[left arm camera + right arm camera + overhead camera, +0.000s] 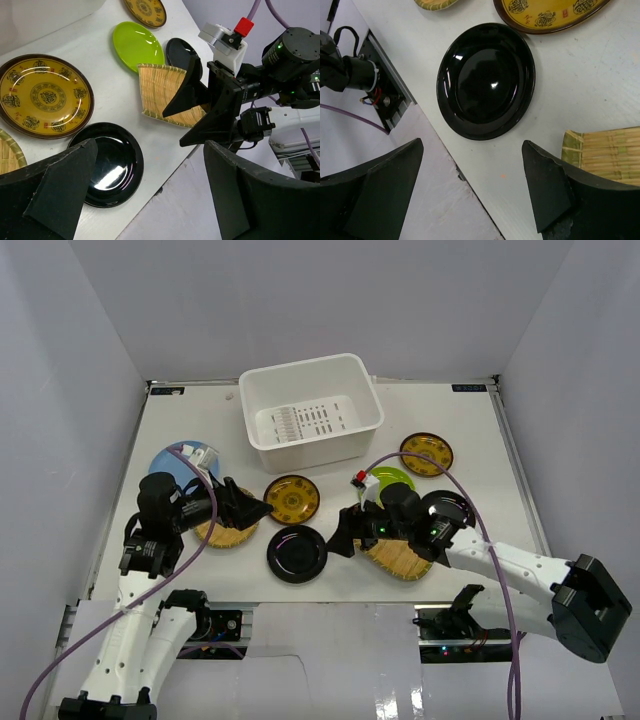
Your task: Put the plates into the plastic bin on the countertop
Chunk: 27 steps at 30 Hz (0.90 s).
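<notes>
The white plastic bin (pixel 310 415) stands at the back of the countertop (pixel 470 430), with no plate in it. In front lie a gold-patterned plate (pixel 291 499) and a glossy black plate (pixel 297 553). My left gripper (pixel 255 508) hangs open over a woven straw plate (pixel 225 532), holding nothing; a light blue plate (pixel 185 460) shows behind its arm. My right gripper (pixel 340 540) is open just right of the black plate (pixel 487 80), above the other woven plate (pixel 400 560). Behind that arm lie a lime green plate (pixel 392 480), a second gold plate (pixel 426 453) and a second black plate (pixel 447 510).
Pale grey walls close in the table on the left, back and right. The metal front edge (pixel 460 175) runs just below the black plate. A purple cable (pixel 470 510) arches over the right arm. The two grippers point at each other across the black plate.
</notes>
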### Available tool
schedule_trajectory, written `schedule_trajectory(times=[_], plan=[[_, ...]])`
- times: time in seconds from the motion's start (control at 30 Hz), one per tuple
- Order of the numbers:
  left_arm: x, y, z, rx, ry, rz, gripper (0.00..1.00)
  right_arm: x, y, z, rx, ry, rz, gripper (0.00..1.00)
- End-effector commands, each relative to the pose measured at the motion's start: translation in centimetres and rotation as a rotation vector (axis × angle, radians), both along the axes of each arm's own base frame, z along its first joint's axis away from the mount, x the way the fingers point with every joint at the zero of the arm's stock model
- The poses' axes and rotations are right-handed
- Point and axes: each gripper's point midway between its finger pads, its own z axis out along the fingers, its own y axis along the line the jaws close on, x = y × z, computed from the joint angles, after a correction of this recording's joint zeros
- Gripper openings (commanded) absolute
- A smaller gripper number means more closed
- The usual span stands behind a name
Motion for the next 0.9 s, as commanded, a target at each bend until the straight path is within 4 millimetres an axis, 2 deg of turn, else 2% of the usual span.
schedule_trajectory(times=[0.0, 0.07, 0.2, 0.43, 0.63, 0.73, 0.77, 0.8, 0.87], plan=[[0.0, 0.3, -0.7, 0.016, -0.001, 0.018, 0.98, 1.8, 1.9, 2.6, 0.028, -0.088, -0.020, 0.85], [0.3, 0.6, -1.1, 0.025, 0.008, 0.046, 0.98, 2.4, 2.3, 2.5, 0.033, -0.095, -0.052, 0.82], [0.6, 0.8, -1.9, 0.026, 0.040, 0.074, 0.98, 2.3, 2.8, 1.8, 0.037, -0.067, -0.045, 0.79], [0.9, 0.9, -3.1, 0.017, 0.136, 0.099, 0.98, 2.9, 3.3, -1.5, -0.079, -0.042, -0.012, 0.75], [0.9, 0.8, -4.8, 0.032, 0.217, 0.095, 0.98, 3.3, 3.7, -3.4, -0.155, -0.027, 0.028, 0.75], [0.8, 0.4, -5.2, 0.030, 0.238, 0.060, 0.98, 3.5, 3.6, -2.8, -0.178, -0.048, 0.039, 0.72], [0.7, 0.3, -5.3, 0.027, 0.240, 0.045, 0.98, 3.6, 2.9, -2.8, -0.207, -0.051, 0.023, 0.72], [0.4, 0.0, -5.2, 0.015, 0.247, 0.021, 0.98, 3.9, 2.6, -1.4, -0.201, -0.088, 0.009, 0.71], [0.2, -0.6, -4.6, -0.025, 0.250, -0.018, 0.97, 4.6, 0.7, -1.1, -0.266, -0.121, -0.060, 0.72]])
